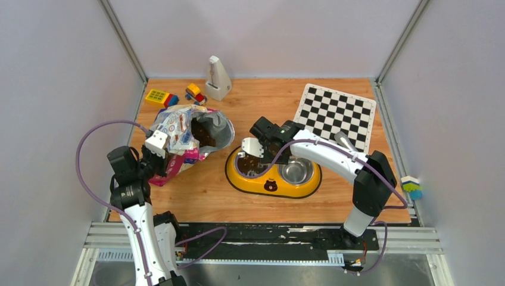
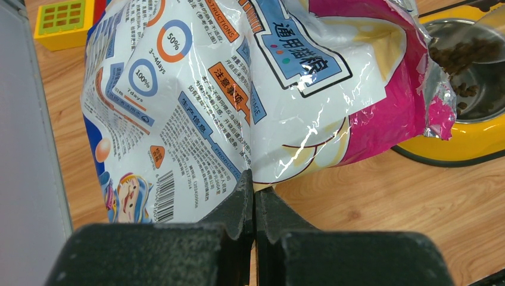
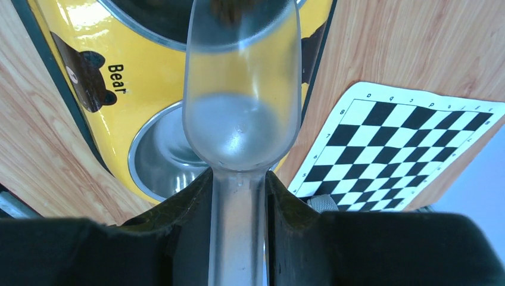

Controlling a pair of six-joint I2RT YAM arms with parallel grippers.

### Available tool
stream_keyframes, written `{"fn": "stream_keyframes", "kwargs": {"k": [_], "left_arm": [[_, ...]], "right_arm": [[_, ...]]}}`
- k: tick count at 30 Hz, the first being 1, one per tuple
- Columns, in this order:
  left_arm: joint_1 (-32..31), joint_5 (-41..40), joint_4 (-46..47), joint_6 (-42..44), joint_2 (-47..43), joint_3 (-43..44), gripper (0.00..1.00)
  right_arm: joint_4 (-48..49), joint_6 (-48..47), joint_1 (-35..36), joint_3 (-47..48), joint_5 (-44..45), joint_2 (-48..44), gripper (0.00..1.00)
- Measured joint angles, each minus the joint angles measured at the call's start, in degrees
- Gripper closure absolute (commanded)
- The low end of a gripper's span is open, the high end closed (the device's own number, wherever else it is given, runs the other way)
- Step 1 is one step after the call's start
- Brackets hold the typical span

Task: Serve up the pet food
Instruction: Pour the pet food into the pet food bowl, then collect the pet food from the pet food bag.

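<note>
Two arms work over one wooden table (image 1: 208, 190). The left arm (image 1: 134, 196) has its jaws pressed fully together on the lower edge of one glossy cat food bag (image 2: 238, 89). In the left wrist view the film is pinched between them. The bag (image 1: 178, 134) lies tilted with its open mouth facing the feeder.

The pet food shows in three places. A dark mass of kibble (image 1: 205, 134) sits inside the bag's mouth. More pellets (image 2: 467, 89) lie in the feeder bowl nearest the bag. A few (image 3: 232, 9) are at the far lip of the scoop.

The right arm (image 1: 333, 155) reaches across the feeder. Its jaws are set narrowly on the handle of one clear plastic scoop (image 3: 241, 107), which is held over the kibble-filled bowl (image 1: 249, 162).

One yellow feeder (image 1: 273, 186) with a bear print carries two steel bowls. The second bowl (image 1: 296, 171) holds no pellets that can be seen.

Beyond the feeder lies one black-and-white checkerboard sheet (image 1: 336, 113). At the far edge stand one white wedge-shaped object (image 1: 217, 79) and two toy-brick pieces: a yellow gridded brick (image 1: 156, 96) and a small multicoloured one (image 1: 195, 92). One small blue, green and yellow item (image 1: 411, 186) sits at the table's right edge.
</note>
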Motion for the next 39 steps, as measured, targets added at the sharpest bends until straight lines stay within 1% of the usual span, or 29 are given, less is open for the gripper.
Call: {"fn": "stream_keyframes", "kwargs": {"k": [4,9,13,16,24,29,32,35,39], "left_arm": [[0.0,0.0,0.0,0.0,0.0,0.0,1.00],[0.0,0.1,0.0,0.0,0.0,0.0,1.00],[0.0,0.5,0.0,0.1,0.0,0.0,1.00],[0.0,1.1,0.0,0.3,0.0,0.0,1.00],[0.0,2.9,-0.7,2.1,0.0,0.0,1.00],[0.0,3.4,-1.2,3.3,0.0,0.0,1.00],[0.0,3.7,-1.4,3.9,0.0,0.0,1.00],[0.0,3.8,-1.7,4.1,0.0,0.0,1.00],[0.1,3.8,-1.9,4.1,0.1,0.2,1.00]], "right_arm": [[-1.9,-0.7,2.0,0.3,4.0,1.8,1.00],[-3.7,-1.1,3.1,2.1,6.3,2.5,1.00],[-4.3,-1.6,3.5,5.7,6.7,2.5,1.00],[-3.0,-2.6,3.8,8.9,7.3,2.2,1.00],[7.7,-8.2,7.1,13.9,9.7,1.6,1.00],[18.1,-13.4,8.9,14.3,10.4,2.3,1.00],[24.2,-16.8,9.6,14.1,10.6,4.3,1.00],[30.5,-19.9,9.9,12.0,10.4,7.0,1.00],[36.2,-23.2,10.0,10.0,9.6,12.0,1.00]]}}
